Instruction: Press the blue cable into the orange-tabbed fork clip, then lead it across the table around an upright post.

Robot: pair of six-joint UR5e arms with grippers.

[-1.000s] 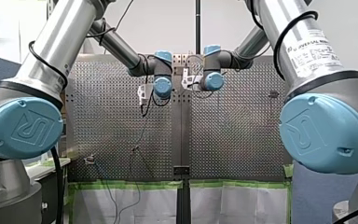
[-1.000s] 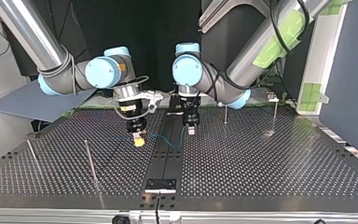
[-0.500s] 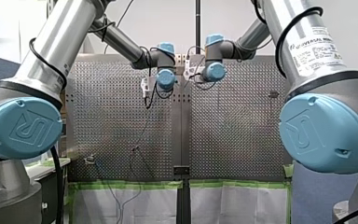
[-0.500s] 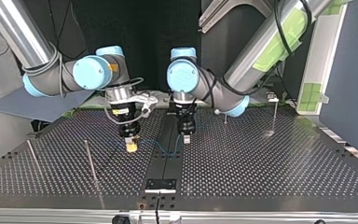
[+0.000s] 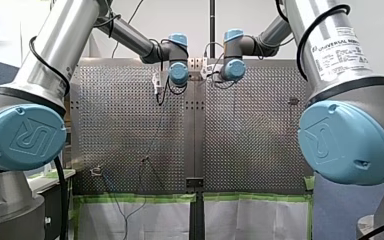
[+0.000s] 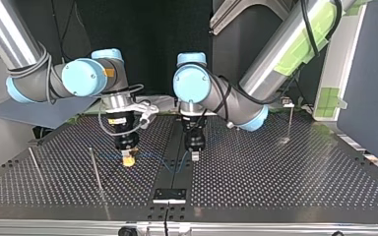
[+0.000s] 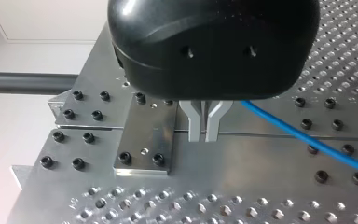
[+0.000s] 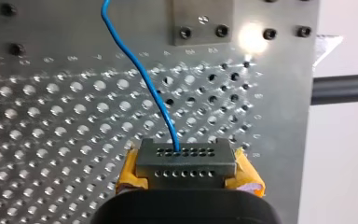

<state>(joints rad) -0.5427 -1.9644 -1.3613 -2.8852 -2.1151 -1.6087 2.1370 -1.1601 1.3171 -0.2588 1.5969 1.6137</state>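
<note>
The blue cable point(image 8: 154, 93) runs from my right tool point(image 8: 186, 163) to my left tool point(image 7: 204, 133).

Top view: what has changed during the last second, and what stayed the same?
My right hand, with yellow pads, slid toward the view's near edge and leftward; my left hand slid toward the near edge too. Both still hold the thin blue cable sagging between them. The thin upright metal posts stayed put.

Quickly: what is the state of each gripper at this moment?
Left gripper: jaws closed, apparently on the blue cable, though the contact itself is hidden.
Right gripper: jaws closed on the blue cable.
</note>
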